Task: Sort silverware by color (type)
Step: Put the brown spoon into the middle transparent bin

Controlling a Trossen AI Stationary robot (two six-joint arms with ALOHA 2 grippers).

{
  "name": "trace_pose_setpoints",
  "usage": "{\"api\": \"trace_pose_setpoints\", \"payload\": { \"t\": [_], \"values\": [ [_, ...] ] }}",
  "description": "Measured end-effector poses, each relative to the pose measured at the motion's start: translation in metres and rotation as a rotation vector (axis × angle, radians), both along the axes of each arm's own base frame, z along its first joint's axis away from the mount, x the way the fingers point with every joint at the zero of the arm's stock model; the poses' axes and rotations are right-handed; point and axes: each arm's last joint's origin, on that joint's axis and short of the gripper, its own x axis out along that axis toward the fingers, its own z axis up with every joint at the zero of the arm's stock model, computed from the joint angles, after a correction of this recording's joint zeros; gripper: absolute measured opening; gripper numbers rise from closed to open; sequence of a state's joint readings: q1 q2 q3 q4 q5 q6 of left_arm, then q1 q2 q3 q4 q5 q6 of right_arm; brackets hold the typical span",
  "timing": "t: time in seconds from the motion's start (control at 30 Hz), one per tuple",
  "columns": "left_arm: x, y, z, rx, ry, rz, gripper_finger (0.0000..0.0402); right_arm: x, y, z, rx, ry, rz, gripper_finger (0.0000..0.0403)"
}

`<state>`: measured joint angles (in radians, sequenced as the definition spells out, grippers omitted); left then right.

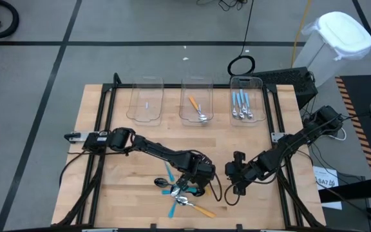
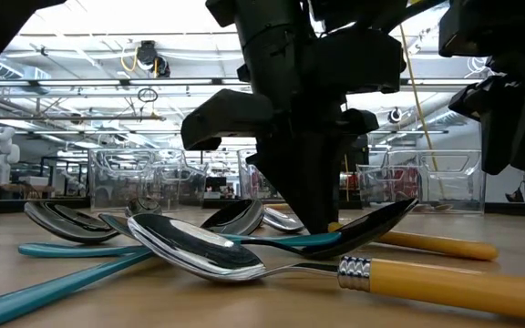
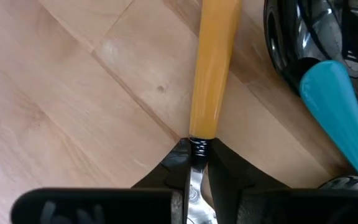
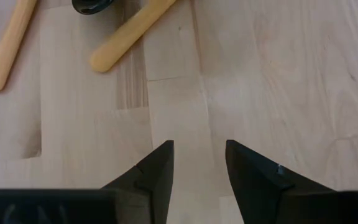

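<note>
Near the table's front edge, the left gripper (image 1: 195, 182) pinches the neck of an orange-handled spoon (image 3: 213, 74) amid the scattered silverware (image 1: 182, 193). Beside it, the right gripper (image 4: 197, 165) hangs spread and empty above bare wood. Toward the far edge, two of the three clear bins (image 1: 201, 86) hold sorted spoons. Writing on a white sign to the right of the table is partly legible.

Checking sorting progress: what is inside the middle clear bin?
The middle clear bin holds one orange-handled spoon, its silver bowl toward the table's centre. Nothing else shows through the clear walls; nothing covers it from above.
</note>
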<state>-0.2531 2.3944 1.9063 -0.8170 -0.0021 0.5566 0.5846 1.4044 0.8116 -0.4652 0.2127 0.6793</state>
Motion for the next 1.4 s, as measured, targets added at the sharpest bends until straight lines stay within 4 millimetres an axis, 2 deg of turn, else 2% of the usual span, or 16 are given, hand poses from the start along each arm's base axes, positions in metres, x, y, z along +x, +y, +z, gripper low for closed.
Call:
{"api": "trace_pose_setpoints", "payload": {
  "t": [0.3, 0.53, 0.77, 0.97, 1.13, 1.4],
  "values": [
    [-0.001, -0.002, 0.002, 0.038, -0.022, 0.136, 0.0036, -0.002, -0.002, -0.001, -0.030, 0.013, 0.004, 0.0141],
    [-0.001, -0.002, 0.002, 0.038, -0.022, 0.234, 0.0035, -0.012, -0.009, 0.016, -0.092, -0.060, -0.074, 0.0141],
    [-0.004, 0.002, 0.023, 0.087, -0.085, 0.304, 0.0035, -0.023, -0.006, 0.028, -0.127, -0.140, -0.072, 0.0141],
    [-0.011, 0.005, 0.062, 0.136, -0.179, 0.366, 0.0035, -0.027, -0.002, 0.027, -0.138, -0.138, -0.046, 0.0141],
    [-0.017, 0.005, 0.082, 0.137, -0.217, 0.394, 0.0035, -0.030, -0.001, 0.027, -0.147, -0.127, -0.036, 0.0141],
    [-0.036, 0.010, 0.144, 0.097, -0.367, 0.449, 0.0035, -0.032, -0.003, 0.026, -0.157, -0.105, -0.072, 0.0141]
  ]
}}
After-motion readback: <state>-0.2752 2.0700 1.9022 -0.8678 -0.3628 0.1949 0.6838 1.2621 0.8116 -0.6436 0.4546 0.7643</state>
